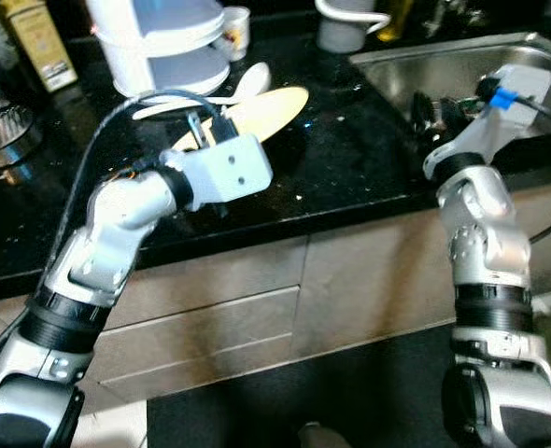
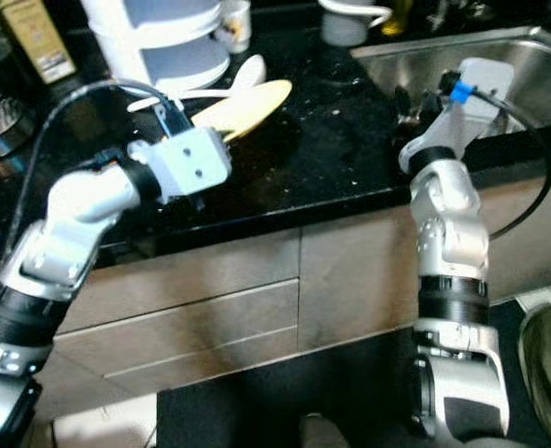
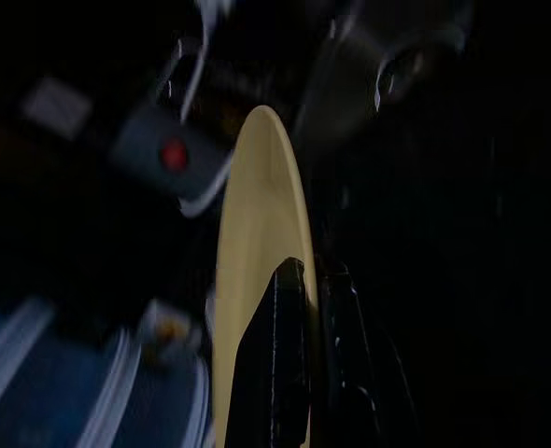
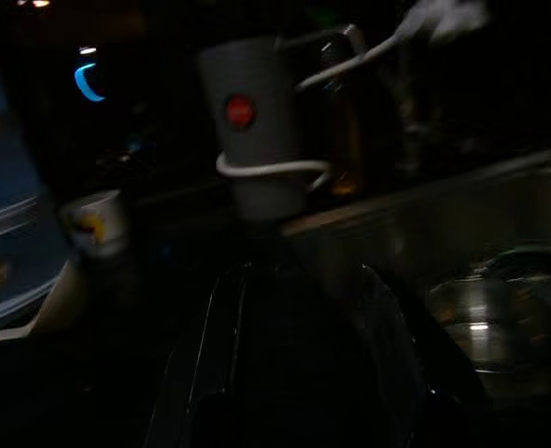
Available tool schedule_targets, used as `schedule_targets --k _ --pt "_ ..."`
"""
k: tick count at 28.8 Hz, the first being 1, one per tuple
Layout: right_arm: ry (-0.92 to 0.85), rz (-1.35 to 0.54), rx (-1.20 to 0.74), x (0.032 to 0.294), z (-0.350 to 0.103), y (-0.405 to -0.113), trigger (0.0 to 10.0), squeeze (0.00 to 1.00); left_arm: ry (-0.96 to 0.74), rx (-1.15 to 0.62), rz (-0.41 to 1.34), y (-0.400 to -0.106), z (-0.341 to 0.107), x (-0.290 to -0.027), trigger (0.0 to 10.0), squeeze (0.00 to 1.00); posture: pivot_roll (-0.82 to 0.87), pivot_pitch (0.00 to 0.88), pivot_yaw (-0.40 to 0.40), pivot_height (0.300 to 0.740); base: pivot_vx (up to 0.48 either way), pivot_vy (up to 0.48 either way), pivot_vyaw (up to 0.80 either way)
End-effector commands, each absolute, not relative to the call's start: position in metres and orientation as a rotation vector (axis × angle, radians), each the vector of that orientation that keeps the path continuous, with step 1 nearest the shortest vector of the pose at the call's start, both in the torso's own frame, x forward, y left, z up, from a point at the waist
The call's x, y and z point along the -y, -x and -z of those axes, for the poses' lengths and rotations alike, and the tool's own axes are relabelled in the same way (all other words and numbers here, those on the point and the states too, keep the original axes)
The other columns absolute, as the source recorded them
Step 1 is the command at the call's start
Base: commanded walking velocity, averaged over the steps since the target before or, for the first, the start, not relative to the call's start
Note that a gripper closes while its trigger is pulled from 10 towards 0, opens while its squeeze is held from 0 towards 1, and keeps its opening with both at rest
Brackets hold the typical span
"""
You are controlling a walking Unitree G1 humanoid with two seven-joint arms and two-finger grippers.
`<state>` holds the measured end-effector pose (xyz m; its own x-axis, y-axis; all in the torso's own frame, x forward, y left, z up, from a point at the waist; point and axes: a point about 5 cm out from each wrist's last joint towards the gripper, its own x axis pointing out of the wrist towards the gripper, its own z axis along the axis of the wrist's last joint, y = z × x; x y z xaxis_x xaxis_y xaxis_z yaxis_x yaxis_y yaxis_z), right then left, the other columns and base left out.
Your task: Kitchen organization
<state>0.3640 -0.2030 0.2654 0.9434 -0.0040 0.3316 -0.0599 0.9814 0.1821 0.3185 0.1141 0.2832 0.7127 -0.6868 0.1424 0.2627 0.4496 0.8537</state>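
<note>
Left gripper is closed on the rim of a pale yellow plate, its two black fingers pinching the edge, as the left wrist view confirms. From the head views the plate is tilted, its far edge raised, over the black counter. The plate extends forward and to the right from the gripper, toward the back of the counter.

A white spoon lies just behind the plate, touching or nearly touching its upper edge. Behind that stands a white and grey appliance, with a small white cup just beside it. A yellow-labelled box stands at the back left, and a ribbed metal dish sits near the left edge.

Right gripper hangs over the near left corner of the steel sink, well apart from the plate. Whether its fingers are open or closed cannot be told; the right wrist view is dark. That view shows a grey mug with a red dot standing on the counter beyond the sink rim.
</note>
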Motion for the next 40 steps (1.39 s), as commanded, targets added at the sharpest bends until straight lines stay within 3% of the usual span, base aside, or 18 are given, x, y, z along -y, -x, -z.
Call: schedule_targets --k 1,2,3,7,8,9,10,27,40 --pt "-0.200 -0.028 0.338 0.202 -0.263 -0.364 10.0 0.00 -0.915 0.526 0.600 -0.318 -0.285 -0.112 1.7 0.00 0.03 0.071 -0.001 0.740 0.000 0.000 -0.80" --pt "-0.200 -0.028 0.338 0.202 -0.263 -0.364 10.0 0.00 -0.915 0.526 0.600 -0.318 -0.285 -0.112 1.7 0.00 0.03 0.071 -0.001 0.740 0.000 0.000 -0.80" --pt "-0.199 -0.030 0.341 0.202 -0.264 -0.364 10.0 0.00 -0.911 0.533 0.588 -0.317 -0.286 -0.112 3.3 0.00 0.03 0.067 -0.001 0.740 0.000 0.000 -0.80" --pt "-0.198 -0.033 0.344 0.201 -0.264 -0.364 10.0 0.00 -0.907 0.538 0.574 -0.317 -0.287 -0.111 3.3 0.00 0.03 0.064 -0.001 0.740 0.000 0.000 -0.80" --pt "-0.202 -0.038 0.349 0.200 -0.265 -0.364 10.0 0.00 -0.907 0.545 0.553 -0.318 -0.288 -0.112 5.2 0.00 0.03 0.056 -0.003 0.740 0.000 0.000 -0.80" --pt "-0.202 -0.038 0.349 0.200 -0.265 -0.364 10.0 0.00 -0.907 0.545 0.553 -0.318 -0.288 -0.112 5.2 0.00 0.03 0.056 -0.003 0.740 0.000 0.000 -0.80" --pt "-0.202 -0.039 0.357 0.200 -0.266 -0.364 10.0 0.00 -0.908 0.550 0.523 -0.319 -0.291 -0.114 10.0 0.00 0.03 0.055 -0.002 0.740 0.000 0.000 0.00" --pt "-0.193 -0.046 0.367 0.197 -0.264 -0.363 10.0 0.00 -0.855 0.514 0.431 -0.323 -0.293 -0.124 10.0 0.00 0.03 0.056 0.002 0.740 0.000 0.000 0.00" --pt "-0.189 -0.057 0.365 0.194 -0.264 -0.363 10.0 0.00 -0.829 0.486 0.422 -0.324 -0.290 -0.127 10.0 0.00 0.03 0.059 -0.002 0.740 0.000 -0.393 0.00"
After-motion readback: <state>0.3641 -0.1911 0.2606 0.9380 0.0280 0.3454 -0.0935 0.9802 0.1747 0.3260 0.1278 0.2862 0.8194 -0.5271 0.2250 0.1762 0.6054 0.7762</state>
